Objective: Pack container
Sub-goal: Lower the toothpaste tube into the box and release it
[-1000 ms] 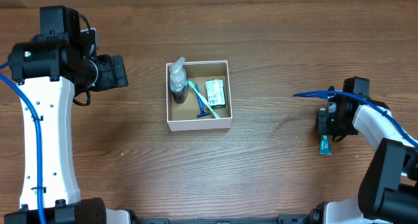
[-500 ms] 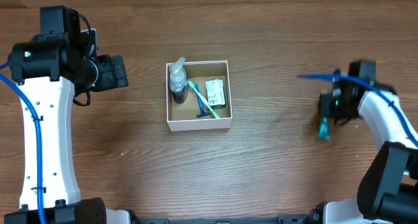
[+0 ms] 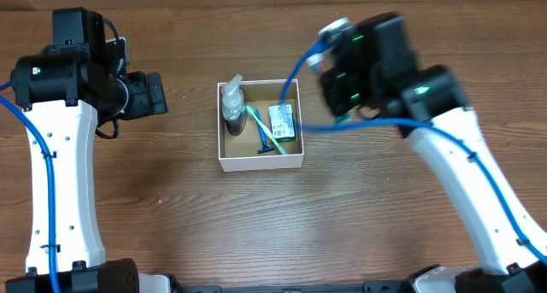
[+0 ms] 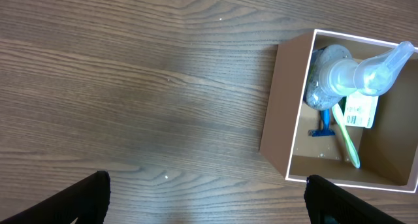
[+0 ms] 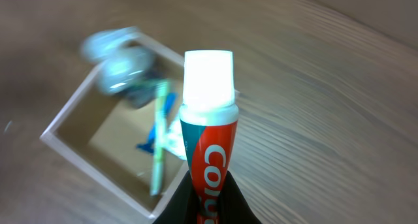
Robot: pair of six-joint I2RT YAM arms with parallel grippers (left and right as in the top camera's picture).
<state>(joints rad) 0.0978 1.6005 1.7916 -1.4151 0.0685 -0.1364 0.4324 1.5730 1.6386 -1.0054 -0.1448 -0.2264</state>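
Note:
The container, a white-walled cardboard box with a brown inside, stands mid-table. It holds a clear spray bottle, a green toothbrush, a blue razor and a small green-white packet. My right gripper is shut on a red and teal toothpaste tube with a white cap. It holds the tube slanted above the container's right rim. My left gripper is open and empty over bare table left of the container.
The right arm reaches in from the right and hangs over the table beside the box's right wall. The left arm stands at the far left. The wooden table surrounds the box.
My right arm has swung from the table's far right edge to the box's right side, carrying the toothpaste tube. The left arm has not moved.

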